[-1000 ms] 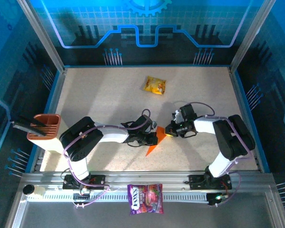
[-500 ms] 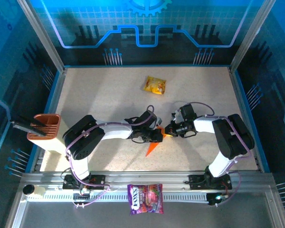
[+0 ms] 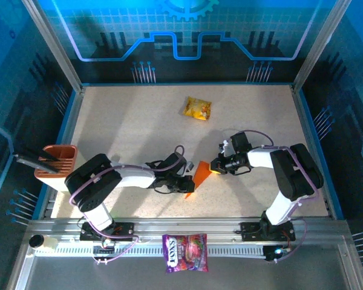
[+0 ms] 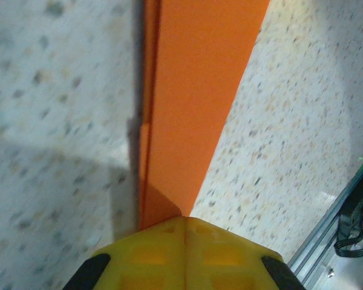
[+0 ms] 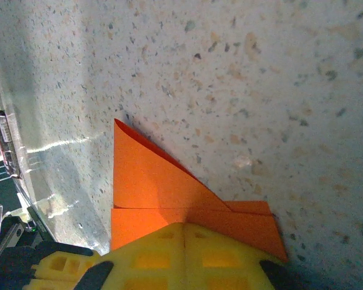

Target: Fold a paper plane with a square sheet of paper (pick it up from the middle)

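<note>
Creasing the paper plane (image 3: 201, 172), left end effector (image 4: 184, 229) faces right end effector (image 5: 184, 238).

The paper plane (image 4: 199, 90) I hold is matt, smooth orange paper, sharply creased. My left gripper (image 4: 184, 225) shows moulded yellow plastic fingertips (image 4: 145, 254); the table (image 3: 127, 127) is dull speckled stone-look, the snack packet (image 3: 196, 109) glossy.

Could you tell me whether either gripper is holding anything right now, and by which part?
One holds the folded orange paper: the left gripper only presses along the fold, the right gripper pinches its far end.
</note>
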Action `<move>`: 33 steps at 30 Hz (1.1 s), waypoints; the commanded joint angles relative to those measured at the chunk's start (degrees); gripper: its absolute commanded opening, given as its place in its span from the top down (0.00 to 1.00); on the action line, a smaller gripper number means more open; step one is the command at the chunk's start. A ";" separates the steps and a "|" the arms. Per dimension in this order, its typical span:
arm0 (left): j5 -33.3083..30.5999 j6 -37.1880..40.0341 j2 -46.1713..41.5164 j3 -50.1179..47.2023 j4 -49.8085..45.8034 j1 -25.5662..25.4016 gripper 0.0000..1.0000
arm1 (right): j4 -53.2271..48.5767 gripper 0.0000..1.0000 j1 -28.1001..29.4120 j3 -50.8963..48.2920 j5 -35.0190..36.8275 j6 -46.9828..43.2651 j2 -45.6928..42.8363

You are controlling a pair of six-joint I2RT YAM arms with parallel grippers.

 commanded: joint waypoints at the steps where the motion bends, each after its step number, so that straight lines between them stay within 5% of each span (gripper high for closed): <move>1: -2.10 0.68 -2.81 -4.90 -8.53 -0.68 0.93 | -3.51 1.00 -1.93 -0.61 5.31 -1.86 2.13; 6: -5.00 0.59 -8.17 -4.69 -8.71 -0.60 0.93 | -0.98 1.00 -1.46 -0.16 2.16 -1.86 -1.20; 11: -8.69 0.04 -5.47 3.98 -10.95 1.84 0.90 | -2.84 0.81 -1.16 -0.94 3.42 -0.53 -9.71; 16: -2.93 -1.08 1.49 10.57 -5.60 6.02 0.82 | -3.97 0.72 -1.30 -4.78 3.29 2.24 -15.71; 24: -1.75 0.30 7.49 16.75 -7.88 10.49 0.76 | -2.59 0.71 0.15 -9.02 1.40 5.17 -17.27; 33: 8.25 3.56 14.65 22.68 -6.74 11.25 0.72 | -2.13 0.77 2.68 -7.10 2.56 6.14 -13.50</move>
